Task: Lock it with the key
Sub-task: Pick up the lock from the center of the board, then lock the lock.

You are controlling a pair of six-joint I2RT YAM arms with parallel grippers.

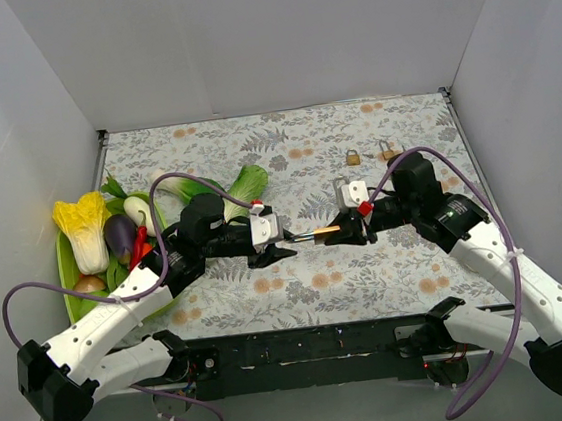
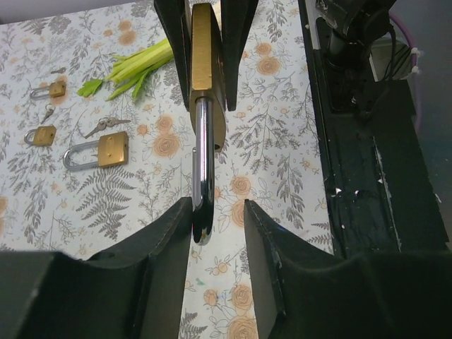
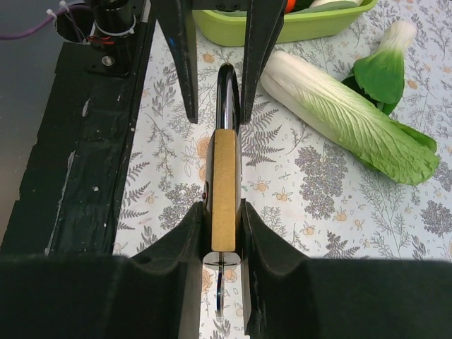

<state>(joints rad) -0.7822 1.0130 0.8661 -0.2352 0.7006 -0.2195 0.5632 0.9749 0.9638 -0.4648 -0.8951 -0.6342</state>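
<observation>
Closest in on the top view, black mounting bar point(image 1: 306, 349) along the near edge of the bench point(image 1: 408, 268), both arm bases on it. A bit further in, mid-bench, the two arms reaching toward each other with one padlock point(image 3: 224, 183) between them. Right pincer point(image 1: 344, 231) clamped tight on the flat sides of the brass body, fingers pressed right up against it. Thin metal sliver point(image 3: 219, 300) poking out of the body end nearest the right wrist cam, maybe the key, honestly can't tell. Shackle point(image 2: 201, 169) pointing toward the left arm. Left pincer point(image 1: 289, 240) open, fingers either side of the shackle tip, one about touching it, clear gap on the other side, so not gripping anything. Off to the left, green tray point(image 3: 311, 27) with a napa cabbage point(image 1: 84, 231) and an eggplant point(image 1: 120, 233) in it, plus bok choy point(image 3: 339, 120) lying loose on the bench just past the left pincer. Further back, bigger spare padlock point(image 2: 106, 150) lying flat with keys point(image 2: 106, 125) right beside it. Furthest out, small brass padlock point(image 1: 353, 157) and a second small one point(image 1: 388, 149) near each other.
</observation>
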